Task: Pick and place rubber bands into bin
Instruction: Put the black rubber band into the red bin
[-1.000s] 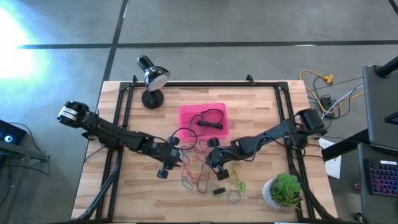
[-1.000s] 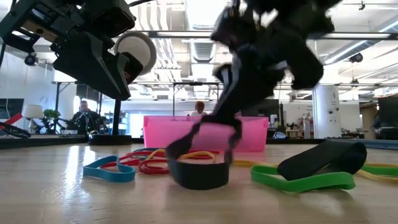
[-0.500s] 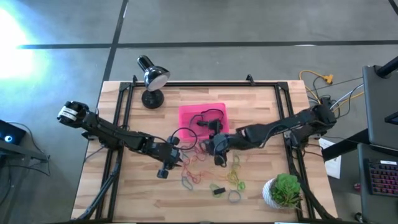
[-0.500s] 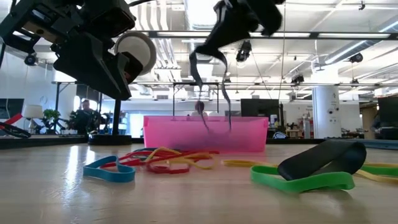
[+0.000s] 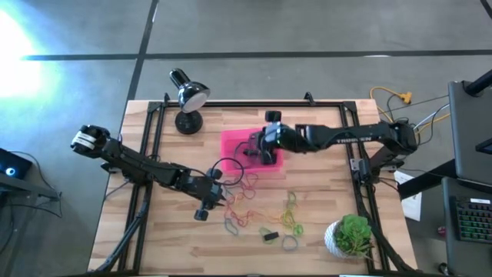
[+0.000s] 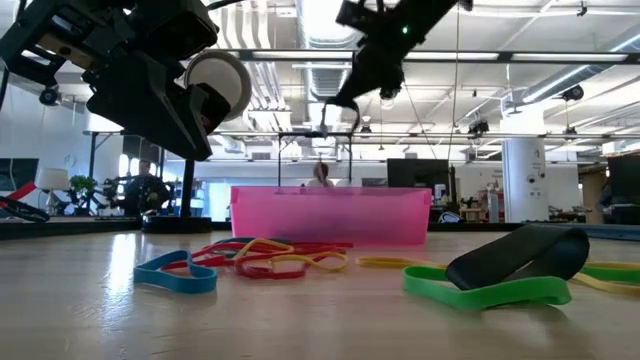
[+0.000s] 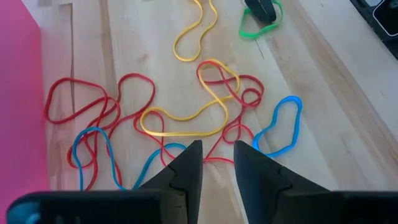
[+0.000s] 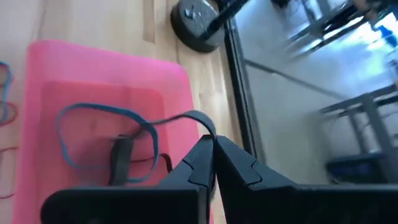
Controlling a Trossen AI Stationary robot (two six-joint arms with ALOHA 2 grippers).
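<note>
Loose rubber bands (image 5: 247, 204) in red, yellow, blue and green lie on the wooden table just in front of the pink bin (image 5: 233, 142). In the bin lie a thin dark loop (image 8: 102, 112) and a thick dark band (image 8: 118, 157). My right gripper (image 5: 256, 148) hangs over the bin, shut on a black rubber band (image 6: 340, 118). My left gripper (image 7: 217, 155) hovers open over the red, yellow and blue bands (image 7: 186, 118), left of the pile's middle, touching nothing. My right gripper pinches the black band at one spot of its loop (image 8: 200, 119) between its shut fingertips. The fingers slant downward, coming from the table's right side. The band hangs slack below them (image 6: 338, 125), lifted clear and above the bin's rim (image 6: 330, 190).
A black desk lamp (image 5: 187, 100) stands at the far left corner. A plant in a white pot (image 5: 351, 235) sits at the near right. A wide black band (image 6: 520, 255) rests on a green one (image 6: 480, 290) near the front. Black frame rails (image 5: 150, 146) run along both table sides.
My right gripper, shut all along, has risen from the pile near the table's front and swung toward the far edge until it is over the bin, tipping less steeply downward. The black band has come up off the table with it and now hangs clear.
</note>
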